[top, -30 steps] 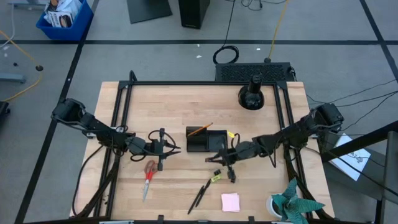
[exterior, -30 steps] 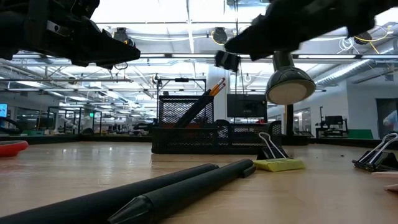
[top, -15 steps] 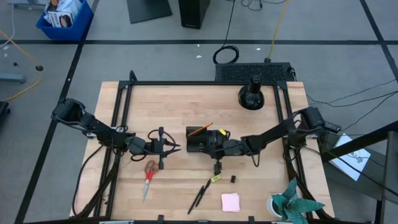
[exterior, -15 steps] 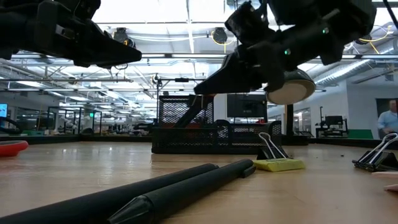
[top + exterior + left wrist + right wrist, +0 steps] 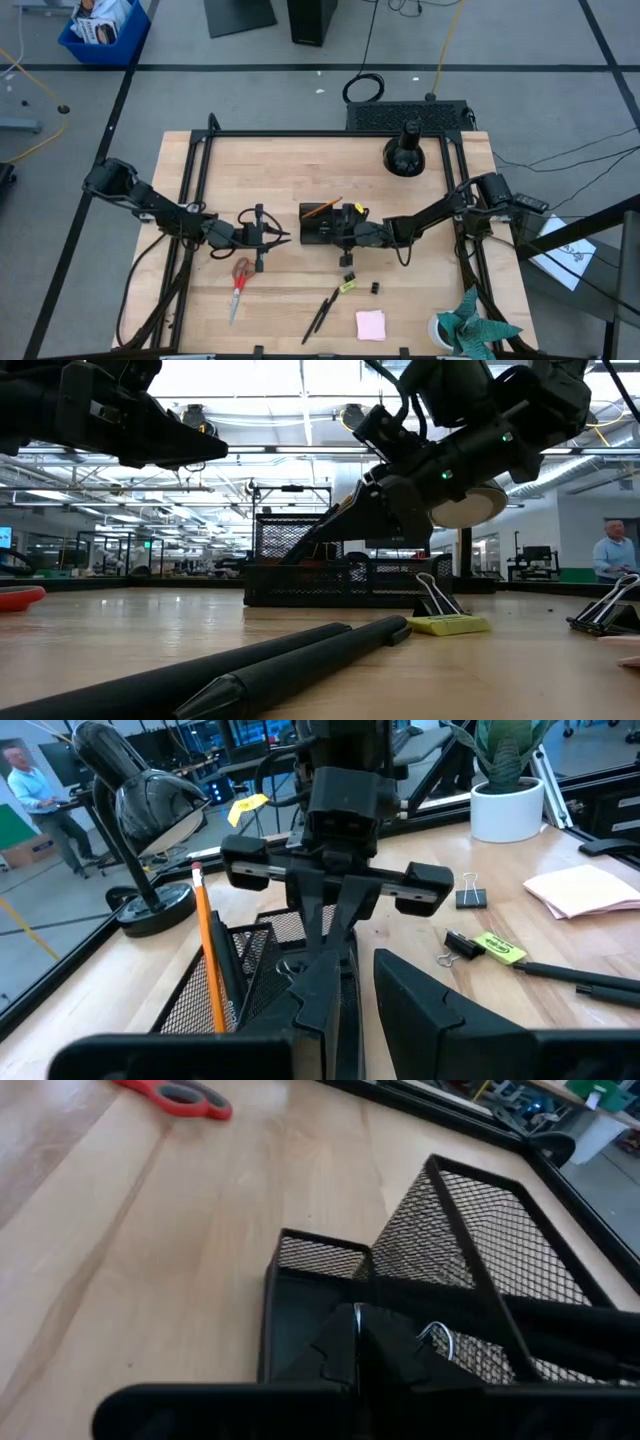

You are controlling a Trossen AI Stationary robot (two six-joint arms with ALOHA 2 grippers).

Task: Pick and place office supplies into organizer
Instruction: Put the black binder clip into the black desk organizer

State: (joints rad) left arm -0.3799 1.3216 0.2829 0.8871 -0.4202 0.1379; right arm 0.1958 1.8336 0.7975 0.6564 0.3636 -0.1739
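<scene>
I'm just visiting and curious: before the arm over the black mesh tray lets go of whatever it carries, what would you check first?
1. Right claw over the organizer: ok, it hangs above the low compartment.
2. Claw shut on its load: ok, a binder clip shows at its fingertips.
3. Orange pencil clear of the drop spot: ok, it leans in the tall compartment.
4. Left claw out of the way: ok, it hovers beside the organizer, above the scissors.
5. Whether the clip will land flat: cannot tell.
6. Supplies left on the table: not ok, pens and sticky-note pad remain outside.
</scene>
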